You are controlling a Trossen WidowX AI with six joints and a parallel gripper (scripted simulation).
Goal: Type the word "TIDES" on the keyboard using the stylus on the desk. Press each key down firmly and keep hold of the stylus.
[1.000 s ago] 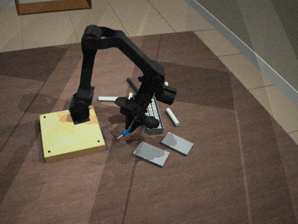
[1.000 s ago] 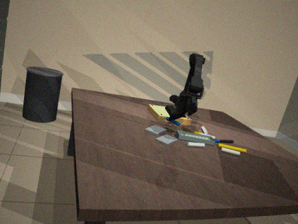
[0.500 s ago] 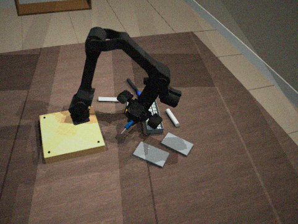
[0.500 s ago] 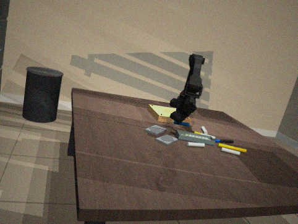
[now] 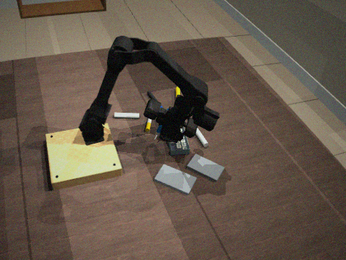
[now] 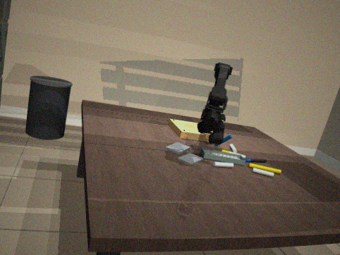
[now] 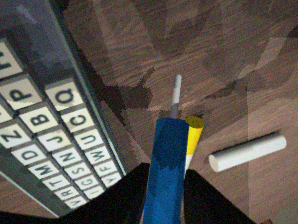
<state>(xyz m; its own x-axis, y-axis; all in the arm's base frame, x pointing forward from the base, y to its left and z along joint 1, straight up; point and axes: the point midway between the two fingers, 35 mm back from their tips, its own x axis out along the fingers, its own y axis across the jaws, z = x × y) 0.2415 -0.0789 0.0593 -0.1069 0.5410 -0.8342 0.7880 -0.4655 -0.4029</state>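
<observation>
My gripper [image 5: 161, 131] [image 6: 218, 141] [image 7: 166, 174] is shut on the blue stylus [image 6: 226, 139] [image 7: 167, 150]. The stylus has a thin pale tip [image 7: 177, 90] that points away from the fingers, over the desk beside the keyboard. The stylus is raised and tilted. The keyboard [image 5: 179, 151] [image 6: 222, 157] [image 7: 37, 37] lies flat, to the left in the wrist view. There the T key [image 7: 53, 184], I key [image 7: 91, 192], D key [image 7: 25, 154] and S key [image 7: 77, 171] show. I cannot make out the E key. The arm hides much of the keyboard in the top view.
White sticks [image 5: 126, 115] [image 5: 202, 137] [image 7: 247, 152], a yellow-and-white stick [image 5: 148, 126] [image 7: 194, 137], a yellow stick [image 6: 265, 168] and a black-and-blue stick [image 6: 259, 160] lie around the keyboard. Two grey slabs [image 5: 176, 179] [image 5: 205, 167] lie off its near end. The arm stands on a yellow block [image 5: 82, 158].
</observation>
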